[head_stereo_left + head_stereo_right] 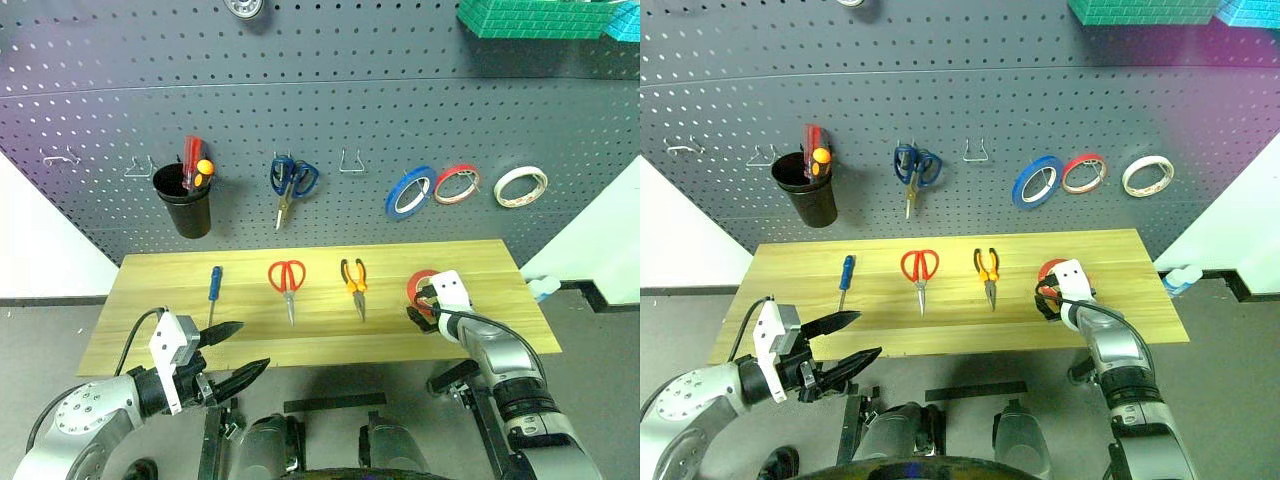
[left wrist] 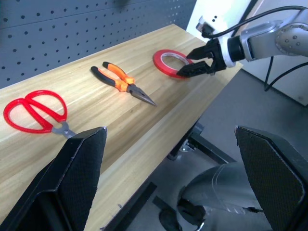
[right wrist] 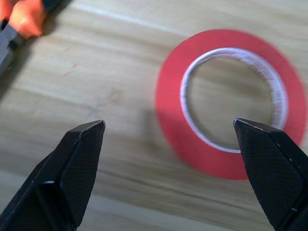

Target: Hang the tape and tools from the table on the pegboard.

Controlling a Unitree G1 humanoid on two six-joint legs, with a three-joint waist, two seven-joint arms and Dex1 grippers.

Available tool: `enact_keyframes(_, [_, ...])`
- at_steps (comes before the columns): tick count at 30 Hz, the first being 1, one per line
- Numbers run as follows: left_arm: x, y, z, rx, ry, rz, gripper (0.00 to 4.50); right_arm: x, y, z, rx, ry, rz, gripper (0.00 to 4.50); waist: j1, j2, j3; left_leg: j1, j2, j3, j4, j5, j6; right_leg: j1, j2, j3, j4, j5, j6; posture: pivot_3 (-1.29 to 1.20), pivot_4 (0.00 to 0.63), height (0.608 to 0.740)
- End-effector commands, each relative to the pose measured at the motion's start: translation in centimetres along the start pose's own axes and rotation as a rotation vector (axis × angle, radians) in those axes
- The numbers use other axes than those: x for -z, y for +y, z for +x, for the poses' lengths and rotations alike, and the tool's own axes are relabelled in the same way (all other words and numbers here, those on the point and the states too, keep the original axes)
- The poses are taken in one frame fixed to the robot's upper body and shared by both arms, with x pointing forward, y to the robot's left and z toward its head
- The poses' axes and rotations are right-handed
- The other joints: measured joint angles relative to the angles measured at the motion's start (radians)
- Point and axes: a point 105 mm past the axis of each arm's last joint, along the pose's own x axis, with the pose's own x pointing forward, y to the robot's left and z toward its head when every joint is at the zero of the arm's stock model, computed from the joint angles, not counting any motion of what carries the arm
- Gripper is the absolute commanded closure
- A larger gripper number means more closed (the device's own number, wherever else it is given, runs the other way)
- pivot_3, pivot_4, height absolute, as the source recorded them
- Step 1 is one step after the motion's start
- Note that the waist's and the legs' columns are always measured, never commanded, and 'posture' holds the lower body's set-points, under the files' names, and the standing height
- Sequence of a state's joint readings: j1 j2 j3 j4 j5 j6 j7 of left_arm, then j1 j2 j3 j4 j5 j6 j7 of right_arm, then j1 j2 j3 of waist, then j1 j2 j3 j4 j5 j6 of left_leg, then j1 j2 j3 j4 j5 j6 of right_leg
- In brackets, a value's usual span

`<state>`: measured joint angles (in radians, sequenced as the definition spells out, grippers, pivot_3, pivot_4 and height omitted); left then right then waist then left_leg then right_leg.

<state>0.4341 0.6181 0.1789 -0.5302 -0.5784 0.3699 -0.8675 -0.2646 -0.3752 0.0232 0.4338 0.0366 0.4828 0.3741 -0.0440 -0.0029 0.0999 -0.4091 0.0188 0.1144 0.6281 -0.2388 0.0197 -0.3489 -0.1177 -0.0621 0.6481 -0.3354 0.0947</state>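
The tape (image 3: 168, 106), a flat red ring, lies on the right part of the wooden table (image 1: 180, 320). My right gripper (image 3: 168, 124) hovers open just above the tape's near edge, tilted down, and is not touching it. Left of the tape lie the orange-and-black pliers (image 1: 353, 278), the red-handled scissors (image 1: 287, 280) and the small blue-handled screwdriver (image 1: 214, 285). My left gripper (image 1: 254, 344) stands open and empty before the table's front edge, near the screwdriver. The dark grey pegboard (image 1: 320, 130) rises behind the table.
On the pegboard hang a black cup (image 1: 184, 205) with red and orange screwdrivers, blue scissors (image 1: 290, 180), a blue roll (image 1: 409, 192), a thin red roll (image 1: 456, 183) and a whitish roll (image 1: 521, 185). Bare hooks (image 1: 348, 165) stand left of the cup and between the scissors and the blue roll. A green box (image 1: 535, 15) sits at top right.
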Motion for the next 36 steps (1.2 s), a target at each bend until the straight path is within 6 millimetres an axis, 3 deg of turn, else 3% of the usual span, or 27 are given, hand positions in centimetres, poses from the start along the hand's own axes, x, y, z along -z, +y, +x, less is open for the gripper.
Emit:
enact_keyframes(1, [-1.0,-0.2,0.0,0.008,-0.029,0.041,0.03,-1.1,-0.6,0.1,0.007,-0.020,-0.018,0.00,0.000,0.000,0.000,0.000,0.000,0.000,0.000,0.000,0.000,0.000,0.000,0.000,0.000,0.000,0.000,0.00,0.070,0.740])
enact_keyframes(9, [-1.7,0.1,-0.2,0.011,-0.042,0.047,0.03,-1.8,-2.0,0.5,0.031,-0.030,-0.017,0.00,0.000,0.000,0.000,0.000,0.000,0.000,0.000,0.000,0.000,0.000,0.000,0.000,0.000,0.000,0.000,0.00,0.064,0.740])
enact_keyframes(18, [-2.2,-0.5,-2.1,0.096,-0.060,0.019,0.03,-1.0,-1.4,1.2,0.011,-0.019,-0.002,0.00,-0.001,0.000,0.000,0.000,0.000,0.000,0.000,0.000,0.000,-0.001,0.000,0.000,0.000,0.000,0.000,0.00,0.063,0.740])
enact_keyframes(30, [-0.5,0.3,-3.4,0.091,-0.032,0.039,0.03,-1.5,-1.3,1.7,-0.014,-0.018,-0.016,0.00,-0.001,0.001,0.000,0.000,0.000,0.000,0.000,0.000,0.000,-0.001,0.000,0.000,0.000,-0.001,-0.003,0.02,0.069,0.740])
enact_keyframes(36, [0.5,0.0,-3.4,0.085,-0.022,0.044,0.03,-0.5,-0.9,2.1,-0.047,0.044,-0.016,0.00,-0.001,0.001,0.000,0.000,0.000,0.000,0.000,0.000,0.000,-0.001,-0.001,0.000,0.000,-0.002,-0.003,0.03,0.073,0.740])
